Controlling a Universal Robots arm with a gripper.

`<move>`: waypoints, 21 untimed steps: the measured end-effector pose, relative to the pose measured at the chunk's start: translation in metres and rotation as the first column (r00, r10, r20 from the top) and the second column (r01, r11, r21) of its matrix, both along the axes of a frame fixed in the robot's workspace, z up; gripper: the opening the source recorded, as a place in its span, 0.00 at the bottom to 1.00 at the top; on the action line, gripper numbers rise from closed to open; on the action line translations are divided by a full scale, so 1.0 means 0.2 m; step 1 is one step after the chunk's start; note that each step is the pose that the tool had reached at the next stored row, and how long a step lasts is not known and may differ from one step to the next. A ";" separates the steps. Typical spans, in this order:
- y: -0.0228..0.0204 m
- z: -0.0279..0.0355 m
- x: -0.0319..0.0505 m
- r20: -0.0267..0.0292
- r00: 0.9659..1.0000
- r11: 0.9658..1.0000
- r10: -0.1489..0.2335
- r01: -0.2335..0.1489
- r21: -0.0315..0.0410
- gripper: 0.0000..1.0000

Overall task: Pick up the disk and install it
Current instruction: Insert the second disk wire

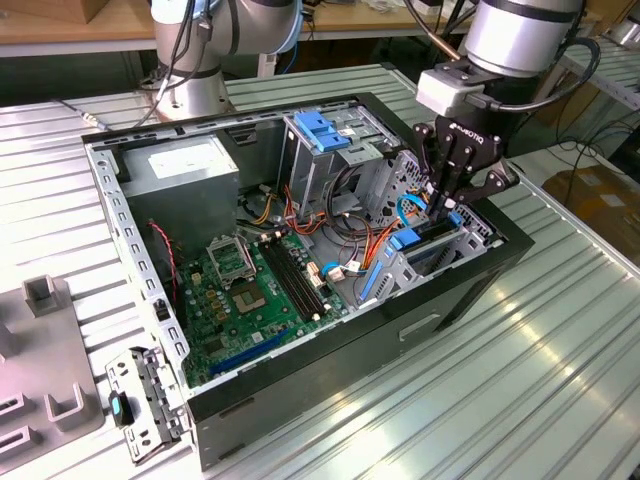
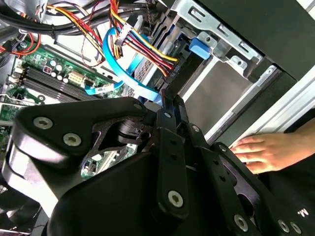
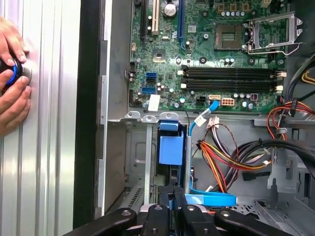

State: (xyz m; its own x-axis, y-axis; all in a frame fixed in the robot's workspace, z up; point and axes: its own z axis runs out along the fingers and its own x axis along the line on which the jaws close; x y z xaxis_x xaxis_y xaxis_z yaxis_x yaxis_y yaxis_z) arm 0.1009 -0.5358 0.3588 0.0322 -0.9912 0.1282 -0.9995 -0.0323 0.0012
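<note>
End effector (image 1: 447, 205), fingers pinched narrowly on the upright black metal disk with blue plastic rails (image 3: 172, 147) in its bay; rigid, fairly heavy, shock-sensitive; best gripped across its edges.

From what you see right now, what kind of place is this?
Probably a robotics lab or test bench for computer assembly: an open desktop computer case lies on a ribbed metal table, a second robot arm's base stands behind it, and wooden workbenches run along the back.
</note>
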 end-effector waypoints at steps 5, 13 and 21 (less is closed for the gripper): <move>-0.014 -0.009 -0.007 0.009 1.000 1.000 0.000 0.000 0.029 0.16; -0.038 -0.022 -0.013 0.016 1.000 0.996 -0.001 -0.001 0.091 0.16; -0.087 -0.031 -0.012 0.016 1.000 0.991 -0.005 0.003 0.130 0.16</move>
